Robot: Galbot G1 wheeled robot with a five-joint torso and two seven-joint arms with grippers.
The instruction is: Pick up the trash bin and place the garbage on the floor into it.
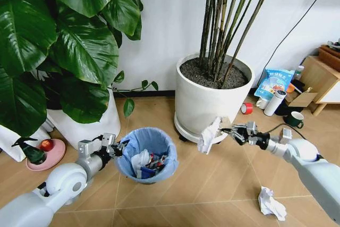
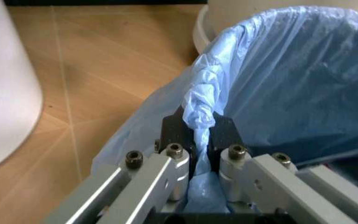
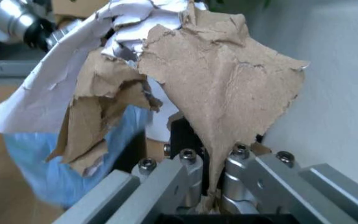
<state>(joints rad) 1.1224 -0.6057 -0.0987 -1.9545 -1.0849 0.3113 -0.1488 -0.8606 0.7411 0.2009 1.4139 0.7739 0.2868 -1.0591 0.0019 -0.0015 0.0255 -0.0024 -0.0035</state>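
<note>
Torn brown-and-white paper wrapper (image 3: 223,88) hangs pinched in right gripper (image 3: 215,161).

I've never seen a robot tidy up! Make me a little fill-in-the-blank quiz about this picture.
1. The left tool pinches the rim of the ____ plastic bag lining the trash bin.
2. The right tool grips torn ____.
3. A crumpled white wad lies on the ____.

Missing: blue; paper; floor
</note>
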